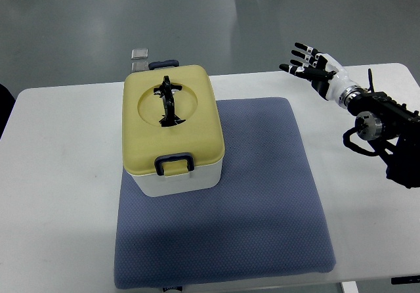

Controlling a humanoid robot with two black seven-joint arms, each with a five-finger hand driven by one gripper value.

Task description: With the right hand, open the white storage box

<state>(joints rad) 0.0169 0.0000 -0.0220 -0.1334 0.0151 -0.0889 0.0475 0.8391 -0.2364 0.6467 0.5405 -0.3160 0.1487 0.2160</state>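
Nearest the camera, a blue-grey mat covers the white table. At three o'clock the right hand hovers with fingers spread, holding nothing. Well apart, toward nine o'clock, the white storage box sits on the mat, yellow lid closed, dark latch facing six o'clock.

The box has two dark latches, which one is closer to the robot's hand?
The rear latch, at the yellow lid's far edge, sits closer to the right hand. The front latch faces the camera, lower in the picture.
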